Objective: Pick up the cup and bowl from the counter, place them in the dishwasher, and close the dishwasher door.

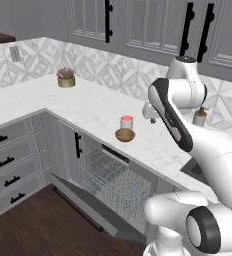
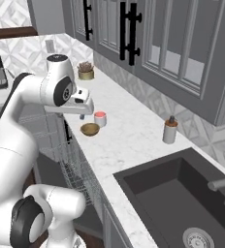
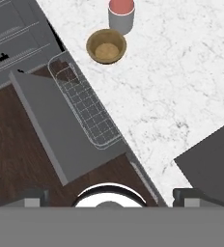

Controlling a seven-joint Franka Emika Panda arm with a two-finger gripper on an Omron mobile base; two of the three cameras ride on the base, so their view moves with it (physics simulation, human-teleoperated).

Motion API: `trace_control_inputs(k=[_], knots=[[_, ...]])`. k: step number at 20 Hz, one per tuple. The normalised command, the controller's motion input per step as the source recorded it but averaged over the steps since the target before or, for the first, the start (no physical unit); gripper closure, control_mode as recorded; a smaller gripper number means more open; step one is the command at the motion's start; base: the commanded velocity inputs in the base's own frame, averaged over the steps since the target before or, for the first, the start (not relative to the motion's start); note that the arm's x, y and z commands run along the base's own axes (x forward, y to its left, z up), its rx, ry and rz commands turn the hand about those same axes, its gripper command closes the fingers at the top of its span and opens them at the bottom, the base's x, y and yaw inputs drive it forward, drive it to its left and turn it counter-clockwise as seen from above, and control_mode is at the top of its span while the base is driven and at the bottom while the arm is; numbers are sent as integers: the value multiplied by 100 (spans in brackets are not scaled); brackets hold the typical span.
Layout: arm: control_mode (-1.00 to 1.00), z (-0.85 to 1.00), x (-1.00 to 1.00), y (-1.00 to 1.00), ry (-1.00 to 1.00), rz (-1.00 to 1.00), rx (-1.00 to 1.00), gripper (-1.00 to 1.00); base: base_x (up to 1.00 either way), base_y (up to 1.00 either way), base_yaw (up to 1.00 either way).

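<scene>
Marble counter, left base view: cup and bowl touch near its front edge, above the open dishwasher.
Right base view: gripper hangs just left of the bowl; cup beyond it.
Hand view: both lie far ahead of the jaws, bowl nearer, cup behind; dishwasher door is down.
Jaws: wide apart, holding nothing.

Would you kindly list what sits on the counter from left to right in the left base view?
Plant pot → bowl, with the cup right behind it → soap dispenser, partly hidden by the arm.
</scene>
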Motion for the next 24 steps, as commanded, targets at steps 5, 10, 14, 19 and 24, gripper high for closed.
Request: trace_control_inputs(k=[5, 10, 14, 19, 24], knots=[[-100, -6, 6, -14, 0, 3, 2, -100, 23, -47, 14], [-100, -28, 49, -45, 2, 10, 9, -100, 0, 0, 0], [-100, -34, 69, -3, 1, 4, 0, -100, 0, 0, 0], [-100, -49, 74, 0, 4, 2, 0, -100, 0, 0, 0], [-100, -65, 64, 1, 3, -2, 0, -100, 0, 0, 0]])
